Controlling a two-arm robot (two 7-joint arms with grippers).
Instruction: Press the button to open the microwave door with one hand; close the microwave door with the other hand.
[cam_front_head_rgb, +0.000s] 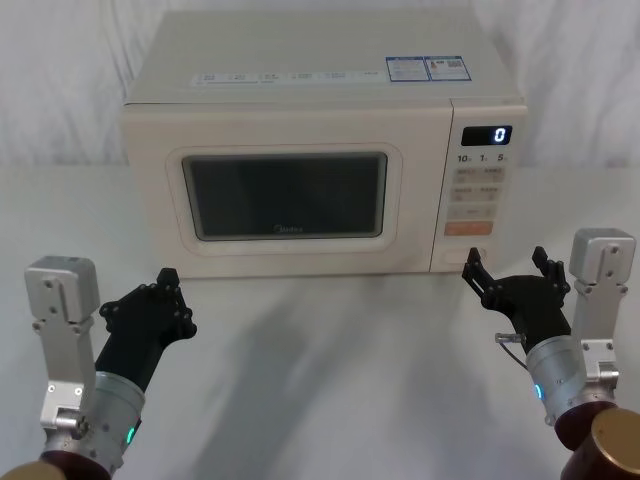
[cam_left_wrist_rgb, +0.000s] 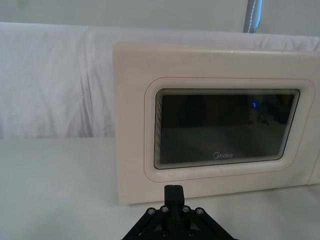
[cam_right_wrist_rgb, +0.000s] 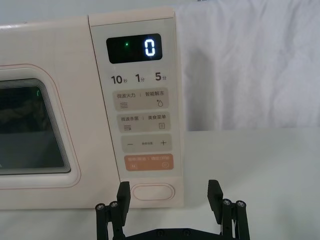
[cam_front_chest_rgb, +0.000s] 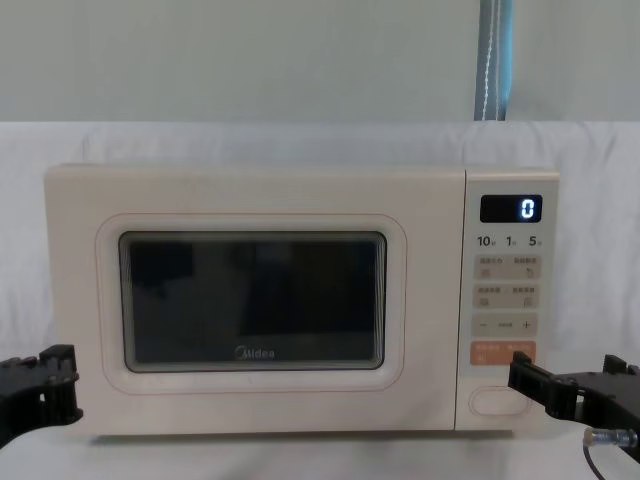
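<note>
Head view: the microwave (cam_front_head_rgb: 320, 150) stands at the far middle of the bench (cam_front_head_rgb: 330, 380), facing me. Its door (cam_front_head_rgb: 285, 190) is shut, a cream panel with a dark rounded window inside a raised frame and a small logo under the glass. The control panel (cam_front_head_rgb: 483, 190) sits to the door's right, its display (cam_front_head_rgb: 486, 135) showing a lit 0. Below the small keys comes the orange key (cam_front_head_rgb: 468, 228), and under that the button (cam_front_head_rgb: 463, 256), a wide cream pill with a thin outline, at the panel's bottom edge.

My right pincer (cam_front_head_rgb: 508, 270) hovers just before the panel's lower right corner, near the button and apart from it. Its fingers are spread wide; in the right wrist view the two fingertips (cam_right_wrist_rgb: 123, 194) stand either side of the button (cam_right_wrist_rgb: 153, 192), level with it.

My left pincer (cam_front_head_rgb: 166, 287) hovers over the bench before the door's lower left corner, apart from it, the arm angled up and forward. Its fingers look drawn together; in the left wrist view the tips (cam_left_wrist_rgb: 174, 192) point at the door's lower edge (cam_left_wrist_rgb: 215, 187).
</note>
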